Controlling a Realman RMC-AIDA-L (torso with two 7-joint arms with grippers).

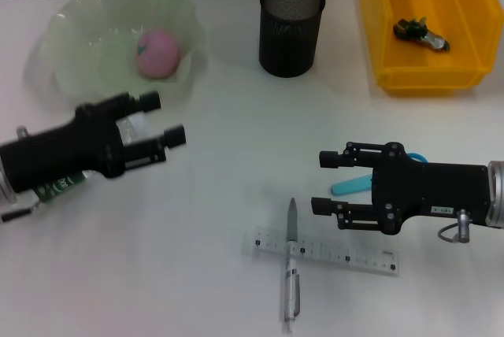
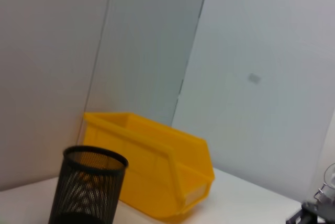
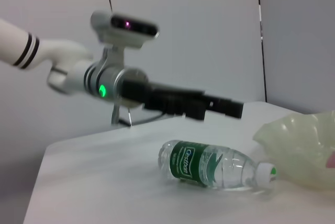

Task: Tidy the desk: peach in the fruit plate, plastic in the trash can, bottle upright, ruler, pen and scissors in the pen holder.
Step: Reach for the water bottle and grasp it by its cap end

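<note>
1. Nearest the front edge of the white tabletop [image 1: 220,195] lies a silver ballpoint pen [image 1: 290,274], crossing a clear plastic ruler [image 1: 323,253]; neither has been put away.
2. Just behind them, the right gripper [image 1: 327,183] hovers with its jaws spread and empty, beside the teal-handled scissors [image 1: 352,185], mostly hidden under it.
3. Toward the left edge, the left gripper [image 1: 165,119] hangs with jaws apart and empty, above the clear water bottle with a green label [image 3: 209,165], which lies on its side.
4. Done, by the look of it: the pink peach [image 1: 159,52] sits in the pale green wavy fruit plate [image 1: 71,34] at the far left corner, and a crumpled wrapper [image 1: 421,31] lies in the yellow bin [image 1: 378,30] at the far right.
5. Left to do: stand the bottle up and fill the black mesh pen holder [image 1: 291,27] at the far edge, whose inside is not clear.
</note>
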